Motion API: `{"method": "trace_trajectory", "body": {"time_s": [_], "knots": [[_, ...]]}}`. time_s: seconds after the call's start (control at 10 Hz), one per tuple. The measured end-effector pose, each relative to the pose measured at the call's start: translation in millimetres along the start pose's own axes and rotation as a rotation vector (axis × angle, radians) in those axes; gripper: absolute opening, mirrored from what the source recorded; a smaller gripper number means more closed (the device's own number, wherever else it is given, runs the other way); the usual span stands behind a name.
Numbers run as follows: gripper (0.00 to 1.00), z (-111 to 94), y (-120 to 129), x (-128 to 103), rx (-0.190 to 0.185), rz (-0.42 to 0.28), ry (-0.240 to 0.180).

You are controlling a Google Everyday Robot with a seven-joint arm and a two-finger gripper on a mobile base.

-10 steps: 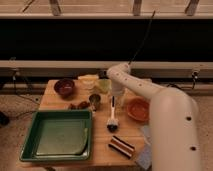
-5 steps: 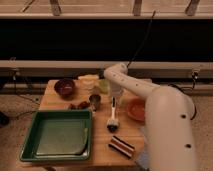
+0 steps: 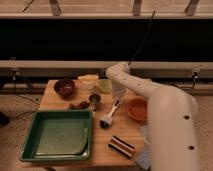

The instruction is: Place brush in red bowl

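- My hand (image 3: 118, 96) is low over the middle of the table (image 3: 107, 150), fingers together, seemingly clamped on the far end of the handle.
- The brush (image 3: 111, 114) lies flat, with the red bowl (image 3: 137, 109) just beside it.
- I should lift straight up; held by its end, the head may droop.
- I'd lower it into the bowl before letting go.

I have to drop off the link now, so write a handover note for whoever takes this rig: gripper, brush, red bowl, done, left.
Gripper: shut, low over the table, at the upper end of the brush handle, apparently gripping it.
Brush: lying flat on the table beside the red bowl, not yet lifted.
Red bowl: empty, near the table's edge by the arm.
Done: reach and grasp.
Left: lift the brush, carry it over the bowl, release.
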Motion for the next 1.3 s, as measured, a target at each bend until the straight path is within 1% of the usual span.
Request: {"method": "trace_trajectory", "body": {"time_s": [0.1, 0.3, 0.4, 0.5, 0.7, 1.0, 1.2, 1.3], "knots": [[0.0, -8.2, 0.4, 1.7, 0.007, 0.005, 0.005], [0.0, -40.0, 0.5, 6.8, 0.043, 0.019, 0.018], [0.0, -51.0, 0.6, 8.6, 0.057, 0.02, 0.022], [0.0, -67.4, 1.0, 11.3, 0.078, 0.023, 0.028], [0.0, -93.2, 4.0, 16.5, 0.119, 0.031, 0.034], [0.0, -114.9, 13.8, 30.9, 0.161, 0.055, 0.049], [0.0, -128.7, 31.7, 45.8, 0.184, 0.096, 0.054], [0.0, -135.1, 37.8, 49.4, 0.196, 0.11, 0.054]]}}
